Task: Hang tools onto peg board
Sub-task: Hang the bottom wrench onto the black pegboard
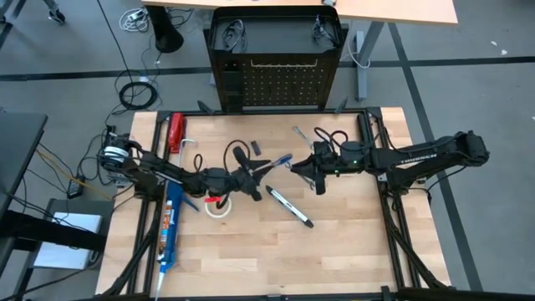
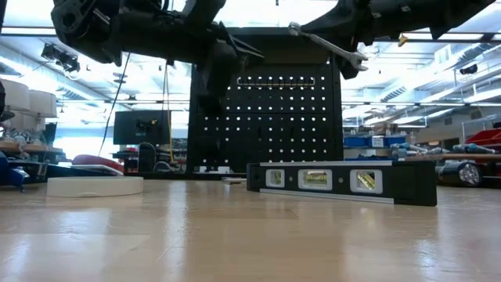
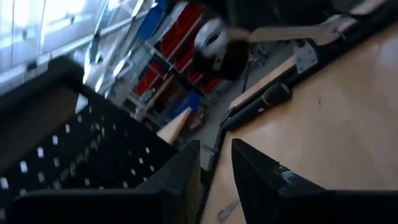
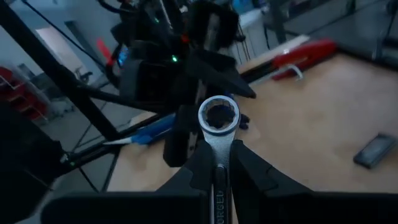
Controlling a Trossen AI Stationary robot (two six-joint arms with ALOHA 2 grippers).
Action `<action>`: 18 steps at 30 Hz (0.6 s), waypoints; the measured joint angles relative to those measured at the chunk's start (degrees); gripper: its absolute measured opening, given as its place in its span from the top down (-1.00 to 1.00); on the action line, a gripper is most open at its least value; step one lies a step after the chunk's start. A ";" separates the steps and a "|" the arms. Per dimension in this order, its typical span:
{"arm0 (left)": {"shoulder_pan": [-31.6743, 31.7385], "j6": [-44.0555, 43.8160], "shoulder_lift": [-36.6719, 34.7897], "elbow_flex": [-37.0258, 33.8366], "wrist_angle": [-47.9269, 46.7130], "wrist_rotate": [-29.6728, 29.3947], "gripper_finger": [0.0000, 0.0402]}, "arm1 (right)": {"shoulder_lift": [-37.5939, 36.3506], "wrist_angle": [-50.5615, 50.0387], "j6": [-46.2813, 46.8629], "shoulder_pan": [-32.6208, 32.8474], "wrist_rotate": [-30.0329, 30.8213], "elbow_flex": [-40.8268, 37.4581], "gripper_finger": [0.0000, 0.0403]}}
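Above the table, the right gripper [image 4: 219, 163] is clenched on a silver wrench [image 4: 218, 127]; the left gripper [image 3: 216, 163] holds nothing, fingers apart.

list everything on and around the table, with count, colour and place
peg board: one, black, upright past the table's far edge
wrench: two, silver, one held up in the right claw, one lying near the table's far edge
level: one, black, lying mid-table
tape roll: one, white, flat on the table under the left arm
caulking gun: one, blue, along the table's left side
red-handled tool: one, far left corner
left claw: dark, raised over mid-table, holding nothing I can see
right claw: dark, raised, shut on a wrench
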 joint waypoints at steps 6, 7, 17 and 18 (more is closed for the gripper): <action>-0.08 14.81 -0.01 -0.02 -0.60 3.61 0.51 | 3.51 0.07 2.80 -0.84 -1.55 -0.02 0.79; -0.07 15.74 -0.01 -0.02 -0.34 3.64 0.51 | 4.23 0.31 3.34 -1.04 -2.23 -0.02 0.79; -0.31 18.01 -0.08 0.00 -1.43 6.87 0.51 | 10.74 6.97 6.35 -2.42 -8.40 -0.04 0.79; -0.35 18.52 -0.08 0.00 -2.18 7.63 0.51 | 11.22 7.10 6.57 -2.57 -8.84 -0.04 0.79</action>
